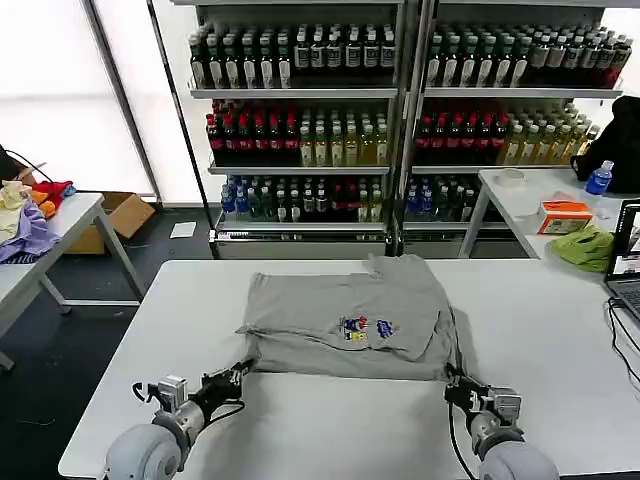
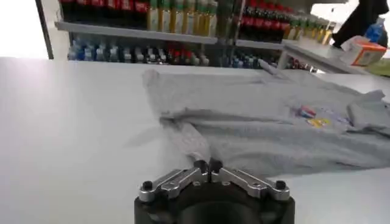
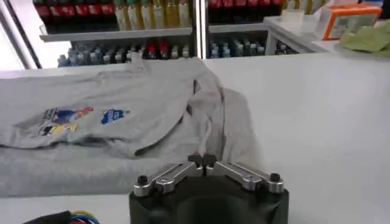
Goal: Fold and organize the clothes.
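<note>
A light grey short-sleeved shirt (image 1: 350, 318) with a small multicoloured chest print (image 1: 364, 328) lies partly folded in the middle of the white table (image 1: 540, 330). My left gripper (image 1: 241, 373) is at the shirt's near left corner, shut on the hem; a ridge of cloth (image 2: 190, 141) runs straight into its fingertips (image 2: 200, 165). At the near right corner my right gripper (image 1: 452, 382) is likewise shut on the hem, with creased fabric (image 3: 210, 131) leading to its tips (image 3: 195, 160). Both grippers sit low over the table.
Shelves of bottles (image 1: 300, 110) stand behind the table. A side table at the right carries a lime-green cloth (image 1: 583, 246), an orange box (image 1: 564, 214) and a laptop (image 1: 628, 262). Lavender and red fabrics (image 1: 30, 215) lie on a table at the left.
</note>
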Tool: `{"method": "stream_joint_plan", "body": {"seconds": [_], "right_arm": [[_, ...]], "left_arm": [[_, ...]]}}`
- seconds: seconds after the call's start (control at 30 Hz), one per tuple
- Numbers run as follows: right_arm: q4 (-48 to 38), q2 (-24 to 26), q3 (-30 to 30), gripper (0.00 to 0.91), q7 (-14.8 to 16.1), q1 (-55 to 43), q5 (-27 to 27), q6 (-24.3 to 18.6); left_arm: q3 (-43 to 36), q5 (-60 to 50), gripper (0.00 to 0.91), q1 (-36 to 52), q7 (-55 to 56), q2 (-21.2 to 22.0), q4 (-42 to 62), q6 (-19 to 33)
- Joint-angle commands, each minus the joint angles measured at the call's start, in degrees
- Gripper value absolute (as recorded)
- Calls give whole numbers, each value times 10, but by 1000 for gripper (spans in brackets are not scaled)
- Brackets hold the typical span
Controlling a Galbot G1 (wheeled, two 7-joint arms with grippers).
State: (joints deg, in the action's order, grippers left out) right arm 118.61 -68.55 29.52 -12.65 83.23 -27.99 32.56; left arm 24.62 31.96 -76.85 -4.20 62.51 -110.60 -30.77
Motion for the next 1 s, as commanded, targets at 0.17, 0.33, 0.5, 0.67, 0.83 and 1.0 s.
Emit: {"method": "stream_joint_plan", "body": {"seconds": [0.17, 0.33, 0.5, 0.67, 0.83, 1.0], "right_arm": [[90, -1, 18, 0, 12, 128, 0, 6], [120, -5, 29, 0, 20, 199, 16, 6], [132, -9, 39, 0, 23, 230, 22, 6], [132, -6, 38, 0, 26, 231, 25, 6], [153, -7, 50, 907, 37, 218, 4, 5], [180, -6, 67, 907, 48, 184, -20, 4]], "left_arm": [[77, 16, 20, -129, 10, -27, -109, -22], [134, 14, 10, -210, 7, -30, -153, -23], [184, 4, 20, -312, 5, -25, -198, -23], [209, 16, 101, -368, 10, -21, -221, -25], [209, 55, 907, -367, 9, -22, -229, -25], [218, 48, 907, -352, 10, -27, -246, -25]]}}
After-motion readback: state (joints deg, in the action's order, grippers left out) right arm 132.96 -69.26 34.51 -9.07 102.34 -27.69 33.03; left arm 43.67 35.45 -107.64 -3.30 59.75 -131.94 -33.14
